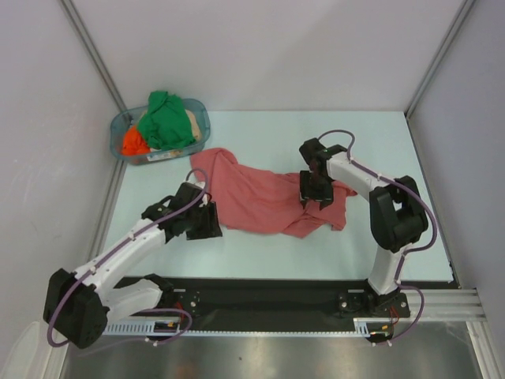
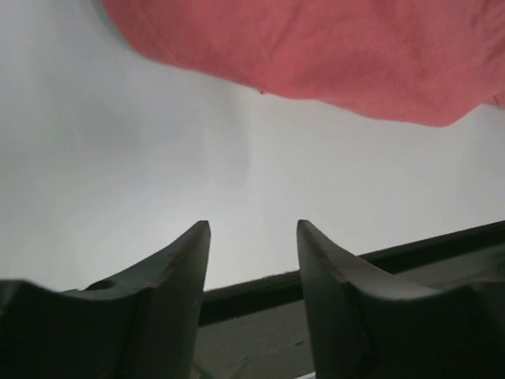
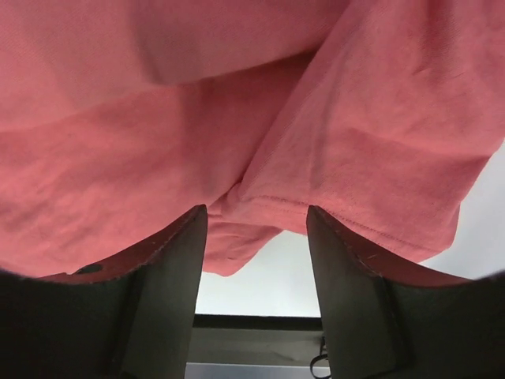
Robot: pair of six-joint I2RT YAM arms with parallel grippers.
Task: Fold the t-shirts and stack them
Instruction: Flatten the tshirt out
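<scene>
Only the top view shows us the whole place. The salmon-red t-shirt (image 1: 264, 201) lies unfolded and wrinkled in the middle of the table (image 1: 394, 150), with one corner stretching toward the tub (image 1: 116, 136) at the far left. In this tub we see a green t-shirt (image 1: 166, 118) on top, an orange t-shirt (image 1: 134, 144) at its near left side and a beige t-shirt (image 1: 191, 123) at its right.

The left gripper (image 1: 210, 224) is low at the near left edge of the salmon-red t-shirt, and the right gripper (image 1: 316, 194) is over its right part.

The wrist views show us what the top view cannot, namely the jaws. On the left wrist, the fingers (image 2: 177, 268) are spread with only bare table between them, and the cloth's edge lies apart, further ahead. On the right wrist, the fingers (image 3: 170, 260) are also spread. The salmon cloth fills almost all this view, with soft folds and a stitched hem (image 3: 355, 225) just beyond the gap.
</scene>
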